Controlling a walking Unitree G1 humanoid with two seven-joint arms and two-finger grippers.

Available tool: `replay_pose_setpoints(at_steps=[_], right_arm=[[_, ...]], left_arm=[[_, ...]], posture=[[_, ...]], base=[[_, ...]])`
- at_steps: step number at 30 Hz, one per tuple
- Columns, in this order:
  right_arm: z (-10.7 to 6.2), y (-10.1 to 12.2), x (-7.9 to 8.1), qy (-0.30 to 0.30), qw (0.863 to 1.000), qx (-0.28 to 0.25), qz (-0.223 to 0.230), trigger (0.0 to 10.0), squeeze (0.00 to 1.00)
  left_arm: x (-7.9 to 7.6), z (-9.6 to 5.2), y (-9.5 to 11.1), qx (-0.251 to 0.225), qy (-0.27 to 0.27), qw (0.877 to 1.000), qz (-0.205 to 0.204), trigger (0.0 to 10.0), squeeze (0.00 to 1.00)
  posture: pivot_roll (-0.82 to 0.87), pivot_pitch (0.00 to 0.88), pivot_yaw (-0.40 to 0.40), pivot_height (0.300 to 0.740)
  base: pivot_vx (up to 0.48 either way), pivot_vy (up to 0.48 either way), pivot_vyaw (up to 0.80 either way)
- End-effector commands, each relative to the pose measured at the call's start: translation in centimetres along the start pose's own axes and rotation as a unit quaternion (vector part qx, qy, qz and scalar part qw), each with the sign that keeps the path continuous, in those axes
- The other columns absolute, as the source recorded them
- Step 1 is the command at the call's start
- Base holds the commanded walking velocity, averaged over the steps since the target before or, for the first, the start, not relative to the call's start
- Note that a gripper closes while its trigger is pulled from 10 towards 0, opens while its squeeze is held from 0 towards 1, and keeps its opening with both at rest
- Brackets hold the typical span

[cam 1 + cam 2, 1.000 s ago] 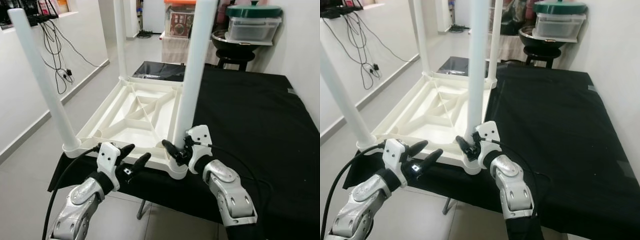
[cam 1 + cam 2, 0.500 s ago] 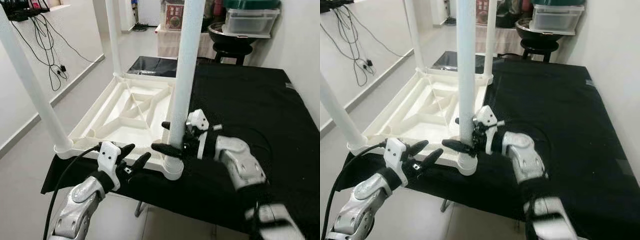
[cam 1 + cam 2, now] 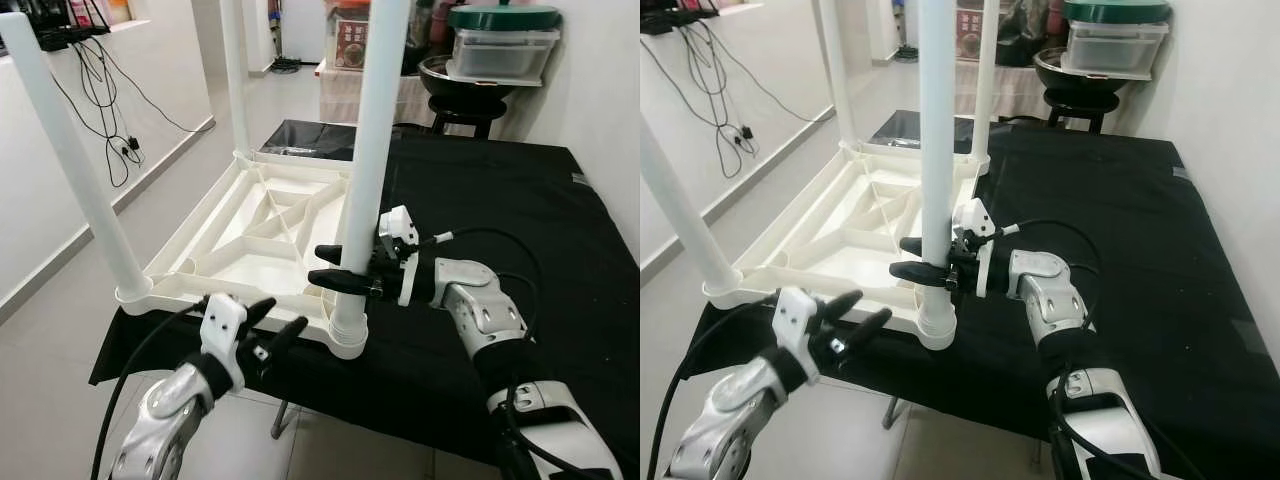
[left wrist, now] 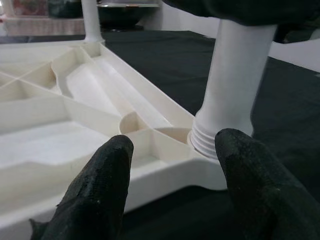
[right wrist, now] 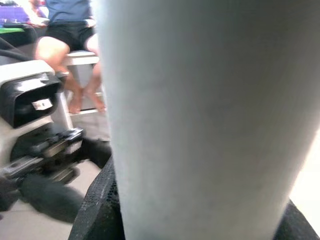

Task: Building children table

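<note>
A white children's table (image 3: 240, 250) lies upside down on a black-covered table (image 3: 500, 220), its legs pointing up. My right gripper (image 3: 316, 264) is shut on the near-right leg (image 3: 375, 120) a little above its threaded base (image 4: 220, 135), one black finger (image 5: 97, 200) on each side. In the right wrist view that leg (image 5: 210, 115) stands between the fingers. My left gripper (image 3: 284, 314) hangs open just in front of and a little above the tabletop's front edge, near the same corner and touching nothing. The near-left leg (image 3: 70, 170) and the far-left leg (image 3: 234, 70) stand upright.
The upturned table overhangs the black cloth's left edge, with bare floor below. A clear box with a green lid (image 3: 505, 45) and a dark bowl on a stool (image 3: 450, 80) stand at the back. Cables (image 3: 100, 90) hang on the left wall. A seated person (image 5: 70, 30) is in the right wrist view.
My right gripper has climbed from the leg's base to a little higher on the leg and turned level, its arm now reaching in from the right. The left gripper has barely moved.
</note>
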State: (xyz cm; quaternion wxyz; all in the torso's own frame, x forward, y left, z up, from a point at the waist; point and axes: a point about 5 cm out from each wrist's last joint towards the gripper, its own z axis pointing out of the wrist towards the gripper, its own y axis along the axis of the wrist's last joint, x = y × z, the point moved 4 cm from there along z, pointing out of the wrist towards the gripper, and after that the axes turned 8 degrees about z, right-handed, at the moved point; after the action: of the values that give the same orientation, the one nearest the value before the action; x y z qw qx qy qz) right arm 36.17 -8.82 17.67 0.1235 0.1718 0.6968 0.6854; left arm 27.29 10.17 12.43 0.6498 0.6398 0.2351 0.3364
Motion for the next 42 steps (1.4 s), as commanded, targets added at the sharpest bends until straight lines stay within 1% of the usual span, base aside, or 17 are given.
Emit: replay_pose_setpoints(at_steps=[1, 2, 3, 6, 12, 13, 16, 17, 18, 19, 22, 23, 29, 37, 39, 41, 42], right_arm=[[-1.9, -3.3, -2.5, -0.192, 0.980, 0.052, 0.006, 0.0, 0.00], [-1.9, -3.3, -2.5, -0.192, 0.980, 0.052, 0.006, 0.0, 0.00], [-2.9, -3.9, -3.4, -0.295, 0.954, 0.053, 0.008, 0.0, 0.00], [-4.4, -5.4, -0.9, -0.392, 0.917, 0.053, 0.038, 0.0, 0.00], [-3.6, -6.4, 0.9, -0.378, 0.922, 0.052, 0.059, 0.0, 0.00], [-3.4, -6.3, 0.5, -0.372, 0.925, 0.053, 0.057, 10.0, 0.00], [-3.3, -5.8, 0.0, -0.367, 0.928, 0.049, 0.051, 10.0, 0.00], [-3.0, -5.6, 0.3, -0.347, 0.936, 0.046, 0.050, 10.0, 0.85], [-3.0, -5.6, 0.3, -0.347, 0.936, 0.046, 0.050, 10.0, 0.85], [-2.6, -5.2, 0.6, -0.319, 0.945, 0.033, 0.056, 10.0, 1.00], [-1.6, -3.5, 1.8, -0.262, 0.962, -0.003, 0.078, 10.0, 1.00], [-1.5, -2.4, 1.9, -0.224, 0.972, -0.017, 0.073, 10.0, 0.09], [-1.3, 0.0, 1.3, -0.089, 0.996, -0.024, 0.014, 10.0, 0.00], [-1.3, -0.2, 0.7, -0.008, 1.000, 0.000, 0.010, 10.0, 0.00], [-1.3, -0.2, 0.4, -0.005, 1.000, 0.002, 0.011, 8.6, 0.00], [-1.3, 0.4, 0.0, 0.016, 1.000, -0.006, 0.020, 0.9, 0.00], [-1.3, 0.4, 0.0, 0.016, 1.000, -0.006, 0.020, 0.9, 0.00]], left_arm=[[-2.4, -0.8, 0.3, -0.001, -0.053, 0.998, -0.019, 10.0, 0.00], [-2.4, -0.8, 0.3, -0.001, -0.053, 0.998, -0.019, 10.0, 0.00], [-3.2, -1.4, 0.4, 0.001, -0.065, 0.998, -0.023, 10.0, 0.00], [-4.6, -2.2, 0.7, -0.002, -0.066, 0.997, -0.037, 10.0, 0.00], [-4.9, -2.4, 0.7, -0.012, -0.049, 0.997, -0.056, 10.0, 0.00], [-4.8, -2.3, 0.6, -0.013, -0.050, 0.997, -0.054, 10.0, 0.00], [-4.7, -2.1, 0.4, -0.013, -0.051, 0.997, -0.050, 10.0, 0.00], [-4.7, -2.1, 0.4, -0.013, -0.051, 0.997, -0.050, 10.0, 0.00], [-4.7, -2.1, 0.4, -0.013, -0.051, 0.997, -0.050, 10.0, 0.00], [-4.7, -2.0, 0.5, -0.014, -0.050, 0.997, -0.050, 10.0, 0.00], [-4.7, -2.1, 0.7, -0.013, -0.048, 0.997, -0.052, 10.0, 0.00], [-4.8, -2.0, 0.7, -0.013, -0.051, 0.997, -0.051, 10.0, 0.00], [-4.8, -1.6, 0.7, -0.016, -0.057, 0.997, -0.053, 10.0, 0.00], [-4.8, -1.4, 0.7, -0.020, -0.055, 0.997, -0.058, 10.0, 0.00], [-4.8, -1.3, 0.7, -0.020, -0.054, 0.997, -0.058, 10.0, 0.00], [-4.7, -1.3, 0.7, -0.021, -0.053, 0.997, -0.059, 10.0, 0.00], [-4.7, -1.3, 0.7, -0.021, -0.053, 0.997, -0.059, 10.0, 0.00]], posture=[[0.00, 0.000, -0.038, 0.740], [0.00, 0.000, -0.038, 0.740], [-0.01, 0.000, -0.028, 0.740], [-0.02, 0.006, -0.014, 0.740], [-0.03, 0.000, 0.000, 0.740], [-0.02, 0.000, -0.008, 0.740], [-0.02, 0.000, -0.010, 0.740], [-0.02, 0.000, -0.013, 0.740], [-0.02, 0.000, -0.013, 0.740], [-0.01, 0.000, -0.015, 0.740], [-0.01, 0.000, -0.012, 0.740], [-0.01, 0.000, -0.013, 0.740], [0.01, 0.000, -0.016, 0.740], [0.03, 0.000, -0.019, 0.740], [0.03, 0.000, -0.021, 0.740], [0.03, 0.000, -0.019, 0.740], [0.03, 0.000, -0.019, 0.740]], base=[[0.000, 0.000, 0.00], [0.000, 0.000, 0.00], [0.000, 0.000, 0.00], [0.000, 0.000, 0.00], [0.000, 0.000, 0.00], [0.000, 0.000, 0.00], [0.000, 0.000, 0.00], [0.000, 0.000, 0.00], [0.000, 0.000, 0.00], [0.000, 0.000, 0.00], [0.000, 0.000, 0.00], [0.000, 0.000, 0.00], [0.000, 0.000, 0.00], [0.000, 0.000, 0.00], [0.000, 0.000, 0.00], [0.000, 0.000, 0.00], [0.000, 0.000, 0.00]])
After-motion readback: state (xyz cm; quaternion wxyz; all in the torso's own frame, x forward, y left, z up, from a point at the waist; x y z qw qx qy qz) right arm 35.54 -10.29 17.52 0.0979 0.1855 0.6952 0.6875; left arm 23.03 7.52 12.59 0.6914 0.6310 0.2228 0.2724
